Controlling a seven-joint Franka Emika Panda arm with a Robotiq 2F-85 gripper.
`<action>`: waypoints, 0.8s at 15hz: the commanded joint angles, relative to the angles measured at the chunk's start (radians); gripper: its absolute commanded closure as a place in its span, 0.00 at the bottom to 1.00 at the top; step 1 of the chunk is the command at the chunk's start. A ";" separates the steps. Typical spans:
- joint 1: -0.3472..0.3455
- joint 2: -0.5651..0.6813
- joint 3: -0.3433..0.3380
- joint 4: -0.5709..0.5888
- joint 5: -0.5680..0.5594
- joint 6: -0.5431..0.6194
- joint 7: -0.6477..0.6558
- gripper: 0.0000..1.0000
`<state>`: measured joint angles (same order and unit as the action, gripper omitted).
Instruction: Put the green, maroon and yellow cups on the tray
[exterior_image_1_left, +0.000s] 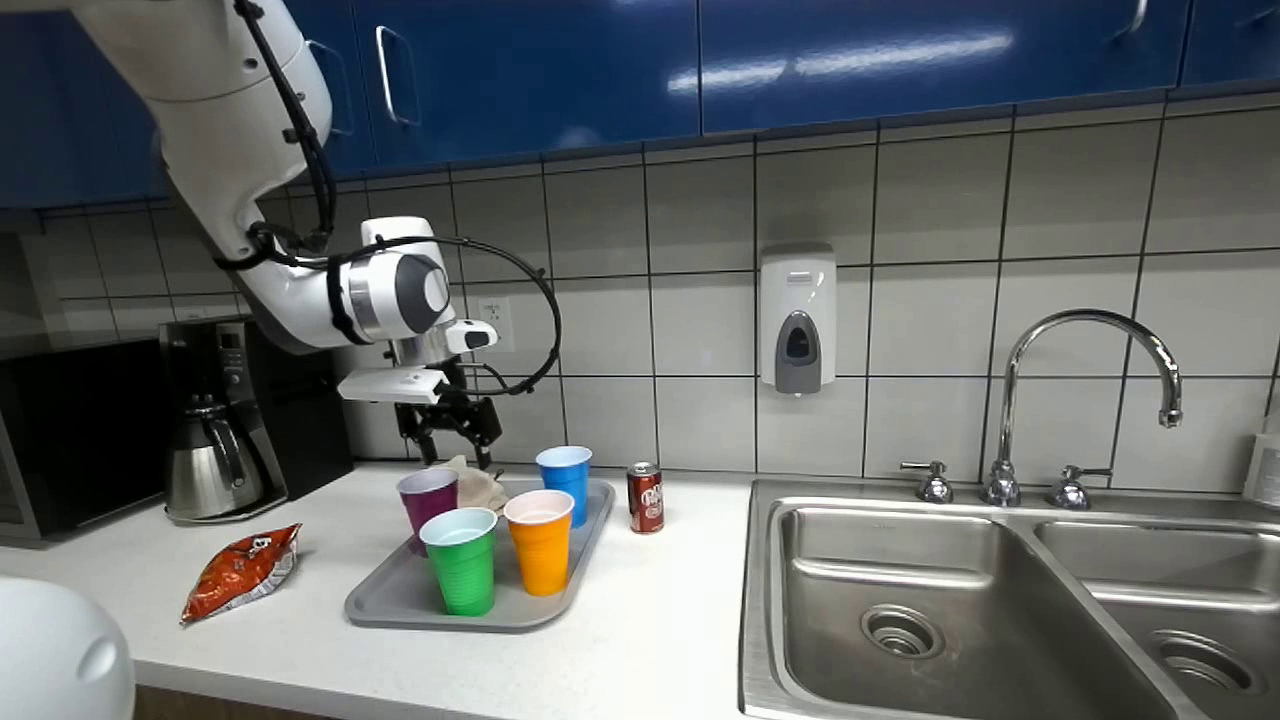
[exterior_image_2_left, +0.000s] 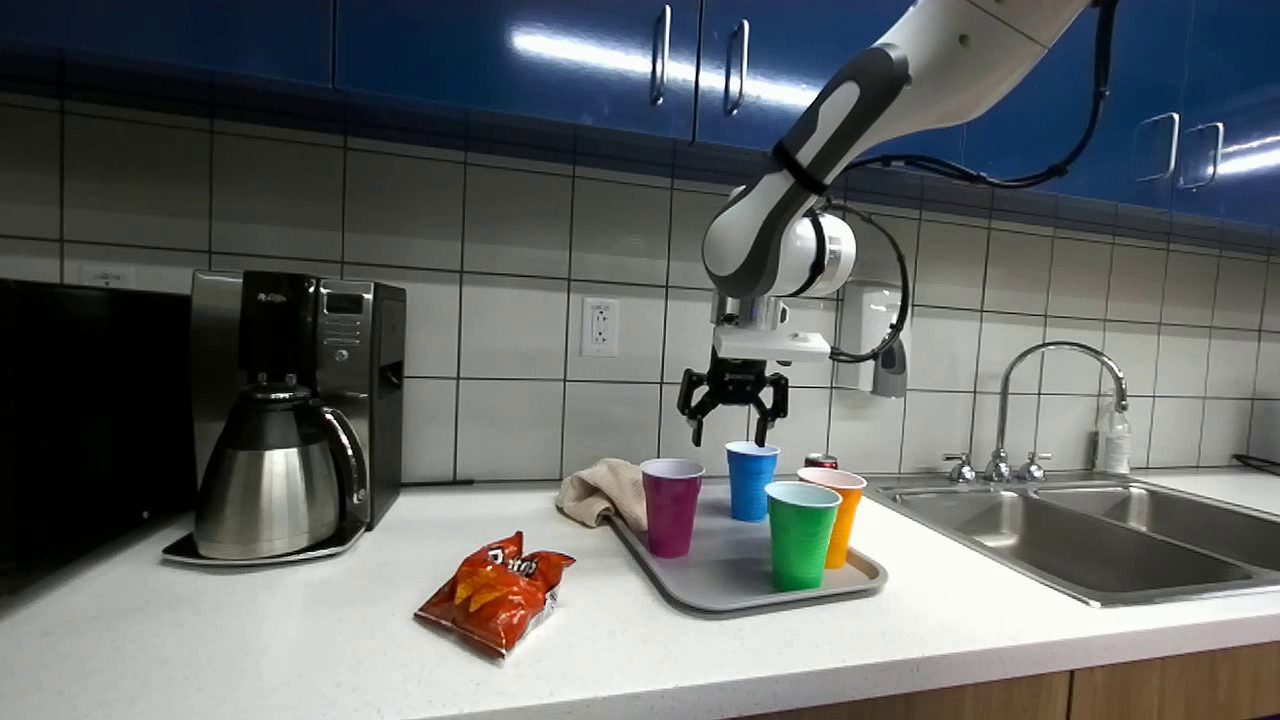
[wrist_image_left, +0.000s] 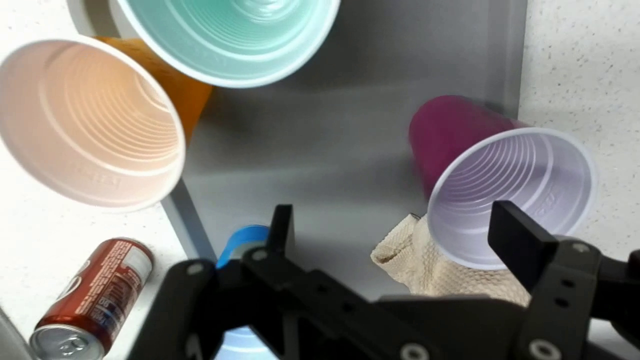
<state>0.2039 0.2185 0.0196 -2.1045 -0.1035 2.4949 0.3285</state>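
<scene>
The green cup stands upright on the grey tray, near its front edge. The yellow cup, orange-yellow in colour, stands upright on the tray beside it. The maroon cup stands upright on the tray's opposite side, near the cloth. All three show in the wrist view: green, yellow and maroon. My gripper is open and empty, above the back part of the tray. In the wrist view its fingers are spread wide, over the tray and cloth, holding nothing.
A blue cup stands at the tray's back, close below the gripper. A beige cloth lies over the tray's back corner. A soda can, a chip bag, a coffee maker and a sink are nearby.
</scene>
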 joint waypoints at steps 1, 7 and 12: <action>-0.024 -0.094 0.003 -0.103 -0.030 0.036 -0.004 0.00; -0.048 -0.194 0.007 -0.175 -0.057 -0.016 -0.001 0.00; -0.072 -0.264 0.015 -0.194 -0.058 -0.154 -0.009 0.00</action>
<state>0.1618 0.0283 0.0161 -2.2651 -0.1442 2.4225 0.3272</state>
